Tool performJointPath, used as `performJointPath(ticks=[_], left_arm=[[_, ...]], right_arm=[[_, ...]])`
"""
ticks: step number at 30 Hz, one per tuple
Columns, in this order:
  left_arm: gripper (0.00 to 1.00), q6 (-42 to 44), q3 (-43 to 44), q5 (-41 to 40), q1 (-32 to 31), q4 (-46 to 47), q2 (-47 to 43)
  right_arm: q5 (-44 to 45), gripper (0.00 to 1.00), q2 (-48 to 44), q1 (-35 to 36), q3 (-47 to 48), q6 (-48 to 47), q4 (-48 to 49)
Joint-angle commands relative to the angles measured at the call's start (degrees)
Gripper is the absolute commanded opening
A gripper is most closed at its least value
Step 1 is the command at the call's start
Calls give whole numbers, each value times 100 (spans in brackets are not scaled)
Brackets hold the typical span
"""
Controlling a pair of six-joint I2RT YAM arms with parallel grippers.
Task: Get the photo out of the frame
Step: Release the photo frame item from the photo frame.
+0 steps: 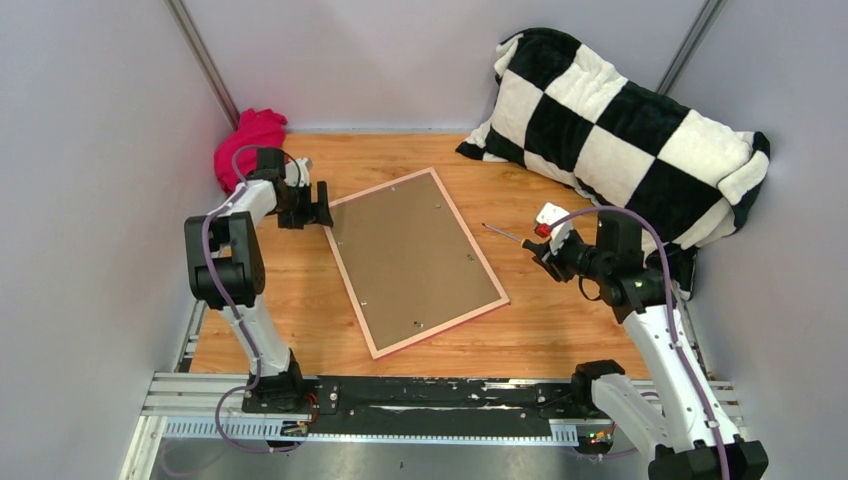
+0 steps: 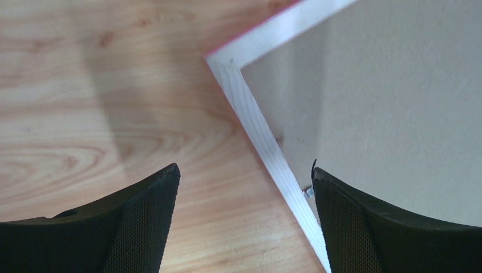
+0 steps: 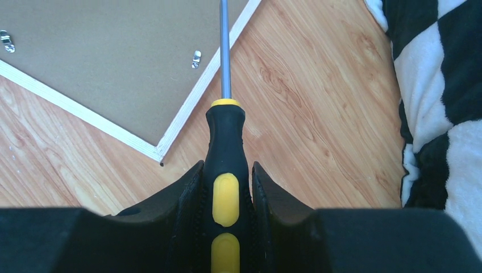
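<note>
The frame lies face down on the wooden table, its brown backing board up and its thin pink border around it. The photo is hidden under the board. My left gripper is open at the frame's far left corner; in the left wrist view its jaws straddle the pale frame edge near a small metal clip. My right gripper is shut on a black and yellow screwdriver, whose shaft points toward the frame's right edge. Metal clips show on the board.
A black and white checked pillow fills the back right. A magenta cloth lies at the back left by the wall. Grey walls close in on both sides. The arm rail runs along the near edge.
</note>
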Motion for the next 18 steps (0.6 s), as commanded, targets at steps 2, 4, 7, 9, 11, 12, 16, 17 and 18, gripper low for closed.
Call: performJointPath(ticks=[2,4,7,9,11,12,16,17,18], left_arm=[[85,-281,463,-194,8,203,422],[85,-273,530,-236,-2,261,553],[83,-225,661,-140,-2,284,742],[81,-249,681,-71,-27,312,808],[80,-191,714,-155,-132,291,859],[79,-160,727,-223,-175,282,878],[73,-158,634,-245,-372,448,856],[70,-179,586,-191,-391,517,832],[68,-188,547,-143,-408,551,823]], right_arm=[[-492,0,-299,-36,-15,210,122],[-569,0,-400,37,-14,303,133],[-621,0,-557,271,-4,361,133],[-595,0,-626,448,16,381,131],[-549,0,-627,637,47,397,133],[-509,0,-616,693,42,392,133],[-419,0,-469,831,39,415,133],[-421,0,-429,829,40,430,133],[-421,0,-420,833,40,445,133]])
